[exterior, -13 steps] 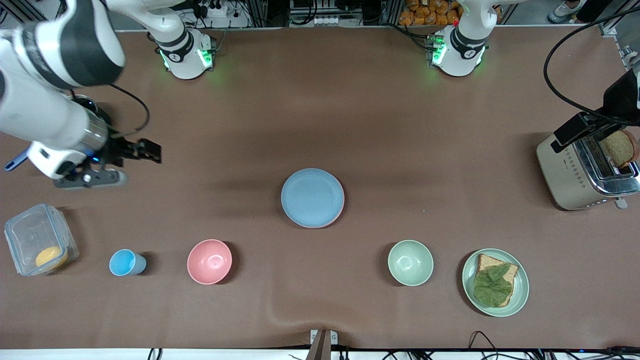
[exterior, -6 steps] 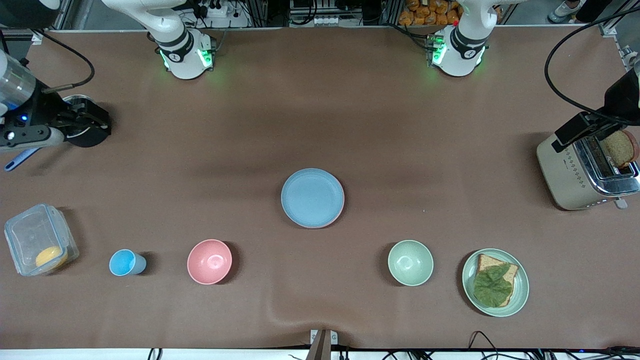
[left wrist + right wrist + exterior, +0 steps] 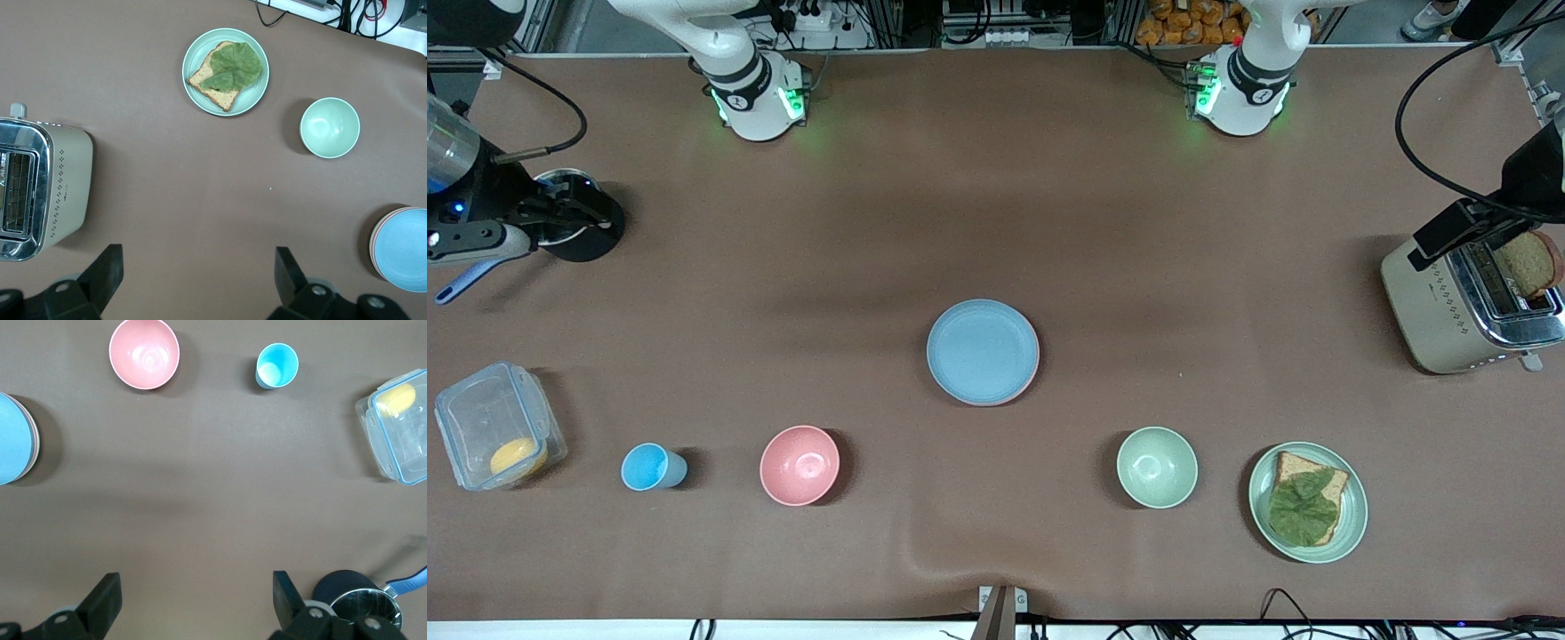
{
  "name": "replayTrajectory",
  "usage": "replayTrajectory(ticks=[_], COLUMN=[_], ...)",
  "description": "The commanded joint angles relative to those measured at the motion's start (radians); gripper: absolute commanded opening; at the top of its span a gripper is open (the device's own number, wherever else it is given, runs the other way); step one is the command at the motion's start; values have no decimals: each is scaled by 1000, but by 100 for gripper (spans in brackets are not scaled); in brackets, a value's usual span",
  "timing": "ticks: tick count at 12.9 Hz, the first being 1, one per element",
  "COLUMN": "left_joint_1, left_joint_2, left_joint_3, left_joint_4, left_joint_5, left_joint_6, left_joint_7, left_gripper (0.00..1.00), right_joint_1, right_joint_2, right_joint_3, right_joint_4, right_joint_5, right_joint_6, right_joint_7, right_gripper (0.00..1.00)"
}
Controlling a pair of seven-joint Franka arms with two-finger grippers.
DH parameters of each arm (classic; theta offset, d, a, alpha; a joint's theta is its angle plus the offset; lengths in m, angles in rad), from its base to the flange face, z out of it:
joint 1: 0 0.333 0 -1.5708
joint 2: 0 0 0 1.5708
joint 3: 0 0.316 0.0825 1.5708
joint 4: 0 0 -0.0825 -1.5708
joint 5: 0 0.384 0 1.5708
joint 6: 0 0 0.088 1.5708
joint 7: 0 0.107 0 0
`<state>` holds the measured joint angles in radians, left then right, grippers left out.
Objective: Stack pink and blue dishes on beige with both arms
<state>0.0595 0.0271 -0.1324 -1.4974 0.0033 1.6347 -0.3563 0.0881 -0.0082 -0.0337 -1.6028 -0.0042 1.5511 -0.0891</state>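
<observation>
Topping the mid-counter stack, the blue plate (image 3: pixel 982 349) shows a pink rim (image 3: pixel 1034 378) beneath; no legible writing anywhere. Left end effector (image 3: pixel 197 280) hangs fingers apart by the toaster (image 3: pixel 1467 307); right end effector (image 3: pixel 193 603), also apart, is probably over the small pot (image 3: pixel 574 213).

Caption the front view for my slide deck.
Blue plate tops the plate stack at table centre; both grippers open, left gripper over toaster's end, right gripper near the pot.
</observation>
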Motion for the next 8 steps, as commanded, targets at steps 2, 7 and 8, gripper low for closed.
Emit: replayTrajectory(ticks=[2,7,8], left_joint_1=[2,3,3], left_joint_2=[-4,-4,-4], left_joint_3=[4,5,5], left_joint_4=[8,11,11], left_joint_5=[-23,-22,-22], left_joint_6=[-18,-19,-19], left_joint_7=[19,17,17], left_gripper=[100,100,100], right_joint_1=[-16,-25,-40], right_joint_2=[0,2,2], right_joint_3=[12,12,12], right_joint_4=[11,8,8], right_joint_5=[-17,-16,-16], right_joint_6=[-11,0,1], right_joint_7=[-14,-1,0], right_gripper=[100,100,100])
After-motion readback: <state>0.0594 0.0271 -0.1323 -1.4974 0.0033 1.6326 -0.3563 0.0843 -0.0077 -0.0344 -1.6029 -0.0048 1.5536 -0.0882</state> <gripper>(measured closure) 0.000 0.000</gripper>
